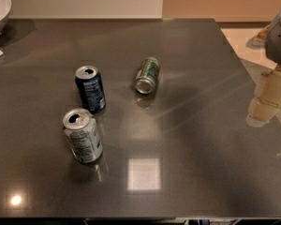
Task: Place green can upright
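A dark grey tabletop [187, 139] fills nearly the whole frame, its glossy surface carrying a square patch of reflected light at lower centre and a small bright spot at lower left. At the right edge of the frame, beyond the table's slanting right border, part of the robot arm [280, 34] shows as a grey bulk. The cream-coloured gripper [270, 95] hangs just below it, off the table and well apart from every can, and it is spread wide. In the upper left corner the rim of a pale bowl [1, 11] juts into view. Three drink cans sit left of centre. The silver-white can [83, 141] stands upright at lower left with its opened top showing. The dark blue can [90, 89] stands upright just above it, near but not touching. The green can [147, 75] lies on its side right of the blue can, near the middle of the table, with one silver end turned toward the lower left.
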